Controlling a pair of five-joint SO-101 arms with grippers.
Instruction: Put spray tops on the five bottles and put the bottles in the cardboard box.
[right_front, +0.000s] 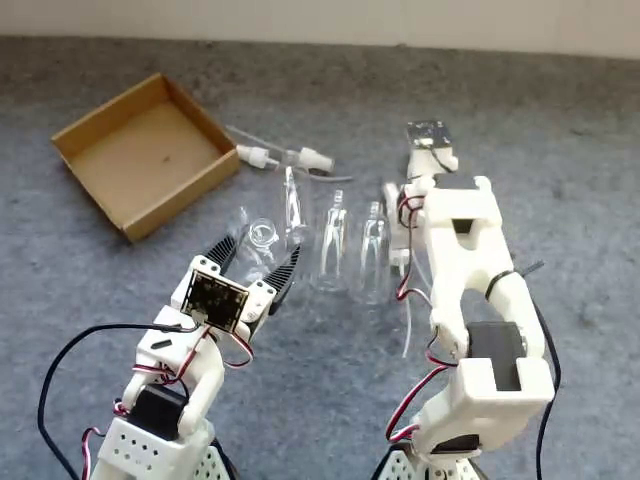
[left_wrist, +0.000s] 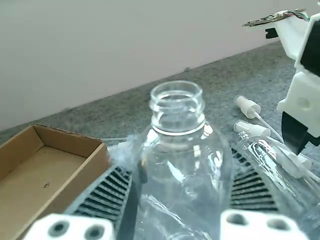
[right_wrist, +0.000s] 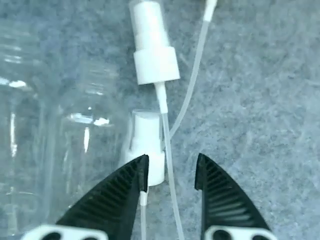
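The clear plastic bottle (right_front: 262, 238) with the open neck stands between the black fingers (right_front: 225, 248) of the left claw (right_front: 260, 250), near the middle of the grey table (right_front: 560, 200). The claw is closed around the body of this bottle, one finger on each side, and the neck points up, without a top on it. In the left wrist view the same bottle (left_wrist: 180, 165) sits between the two ribbed fingers (left_wrist: 102, 197).

The other clear bottles (right_front: 330, 240) lie on their sides in the middle of the table, just beside the held one, with their necks towards the far edge.

The right claw (right_wrist: 171, 167) hangs over the table on the right of these bottles, under the white right arm (right_front: 460, 250). It is open only a little. One small white spray top (right_wrist: 146, 142) lies just beside the tip of one finger, next to a lying bottle (right_wrist: 45, 125). A second white spray top (right_wrist: 152, 50) lies farther out, and its thin tube runs down into the gap between the fingers.

Two more white spray tops (right_front: 256, 155) with long thin tubes lie beyond the bottles, towards the far edge.

The brown cardboard box (right_front: 150, 215) stands near the far left corner of the table, with nothing in it, well apart from both claws.
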